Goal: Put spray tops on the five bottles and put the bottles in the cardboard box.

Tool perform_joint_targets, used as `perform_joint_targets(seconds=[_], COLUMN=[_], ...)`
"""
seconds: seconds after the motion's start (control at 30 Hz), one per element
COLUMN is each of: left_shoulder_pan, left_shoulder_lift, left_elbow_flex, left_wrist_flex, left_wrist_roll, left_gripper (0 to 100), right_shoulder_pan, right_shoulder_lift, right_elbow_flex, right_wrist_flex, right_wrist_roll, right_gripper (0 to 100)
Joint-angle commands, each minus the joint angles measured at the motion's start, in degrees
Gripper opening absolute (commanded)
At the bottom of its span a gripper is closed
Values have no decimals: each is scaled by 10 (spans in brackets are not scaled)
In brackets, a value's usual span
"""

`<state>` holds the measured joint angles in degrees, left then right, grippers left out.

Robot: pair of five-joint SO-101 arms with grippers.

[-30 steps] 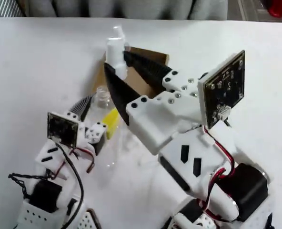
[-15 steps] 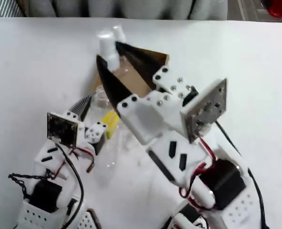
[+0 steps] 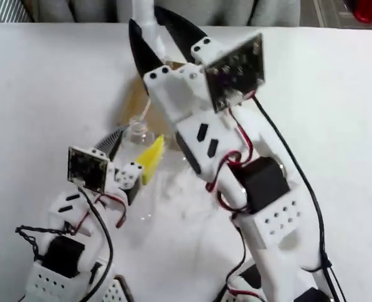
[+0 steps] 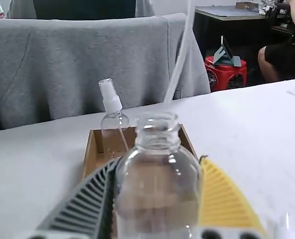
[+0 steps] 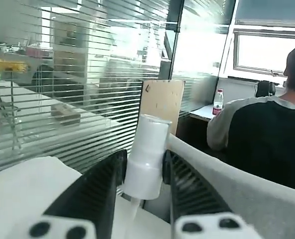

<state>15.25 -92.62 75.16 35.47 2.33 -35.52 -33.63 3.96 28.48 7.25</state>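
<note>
My left gripper point(image 3: 134, 146) is shut on a clear, open-necked bottle point(image 3: 136, 131) standing upright on the table, just in front of the cardboard box point(image 3: 132, 100). In the left wrist view the bottle point(image 4: 157, 169) sits between the grey and yellow fingers of the left gripper point(image 4: 157, 199). Inside the box point(image 4: 90, 149) stands a bottle with a spray top point(image 4: 112, 119). My right gripper point(image 3: 147, 19) is raised over the box's far side, shut on a white spray top point(image 5: 146, 157). The top's thin dip tube point(image 4: 180, 55) hangs slanting above the held bottle's neck.
The white table point(image 3: 48, 82) spreads wide to the left and right of both arms. A grey cloth-covered chair back point(image 4: 63, 64) runs along the table's far edge. The right arm's body point(image 3: 261, 189) and cables rise over the table's middle.
The right arm has risen and swung toward the far edge, lifting the spray top high above the box. The left gripper has shifted slightly to the right with the bottle.
</note>
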Motion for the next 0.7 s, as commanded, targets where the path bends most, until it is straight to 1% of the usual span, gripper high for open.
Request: perform_joint_targets(seconds=[0.0,0.27,0.43,0.67], left_shoulder_pan=[25,27,29,24], left_shoulder_lift=[-123,-123,-123,-123], left_elbow_flex=[-8,-7,-7,-7], left_wrist_flex=[-23,-23,-23,-23], left_wrist_roll=[0,0,0,0], left_gripper=[20,20,20,20], right_shoulder_pan=[9,7,8,8], right_shoulder_lift=[0,0,3,-6], right_elbow_flex=[-30,-29,-28,27], right_wrist_flex=[-14,-8,-8,-13], right_wrist_roll=[8,6,-46,-53], right_gripper=[15,15,15,15])
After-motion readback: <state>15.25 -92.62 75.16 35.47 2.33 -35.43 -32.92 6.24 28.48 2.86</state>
